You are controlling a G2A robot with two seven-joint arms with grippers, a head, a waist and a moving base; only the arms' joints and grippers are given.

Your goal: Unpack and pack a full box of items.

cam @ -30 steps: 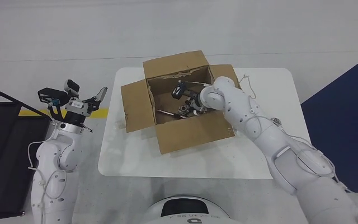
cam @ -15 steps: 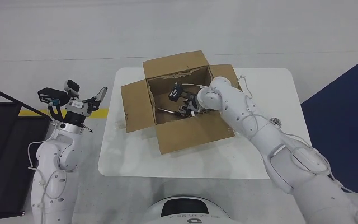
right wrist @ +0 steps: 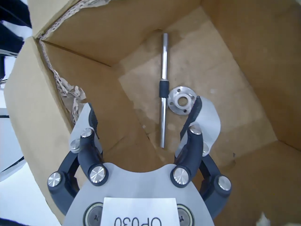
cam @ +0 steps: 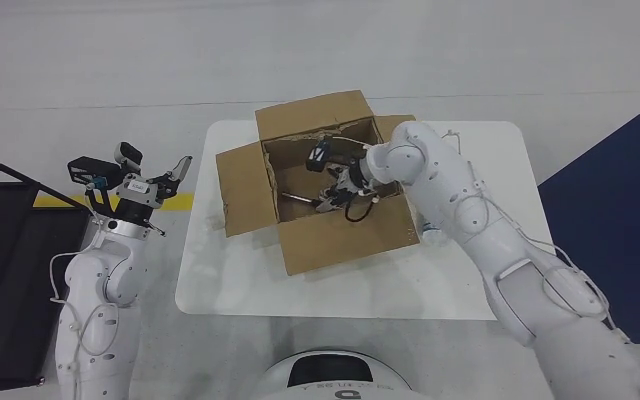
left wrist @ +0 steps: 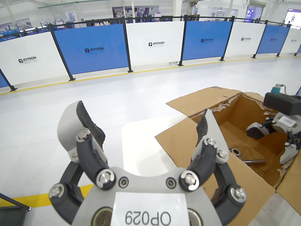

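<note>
The cardboard box stands open on the white tabletop. The right hand is inside it, fingers spread wide and holding nothing. On the box floor beyond the hand lie a metal rod with a dark sleeve, in line with the gap between the fingers, and a round flange just beside it, close by one fingertip. The left hand hangs beside the tabletop, apart from the box, wide open and empty.

Opens upward at the box, flaps spread outward. Hems in the right claw with cardboard walls all round; leaves bare floor beside the rod and flange under its spread fingers.
</note>
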